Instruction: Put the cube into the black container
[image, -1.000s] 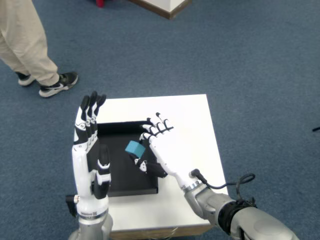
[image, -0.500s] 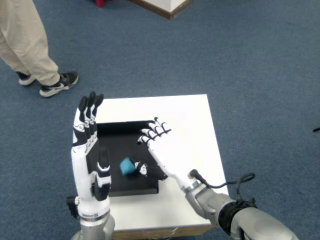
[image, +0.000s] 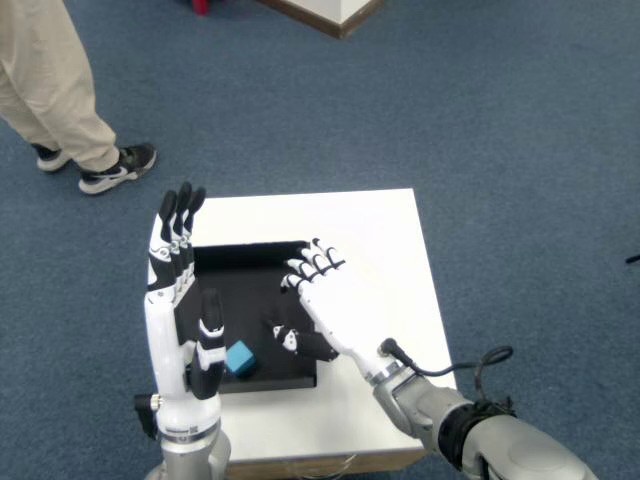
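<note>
A small teal cube (image: 239, 358) lies inside the black container (image: 265, 274), near its front left corner, partly behind the left hand's thumb. My right hand (image: 325, 305) hovers over the container's right side, fingers spread and holding nothing, a short way right of the cube. The left hand (image: 183, 300) stands upright with straight fingers at the container's left edge.
The container rests on a small white table (image: 375, 240) surrounded by blue carpet. A person's legs and shoes (image: 95, 160) stand on the carpet at the upper left. A wooden-edged object (image: 330, 12) sits at the top.
The cube left my right hand's fingers, dropped into the container and rolled toward its front left. My right hand stayed nearly in place with fingers spread.
</note>
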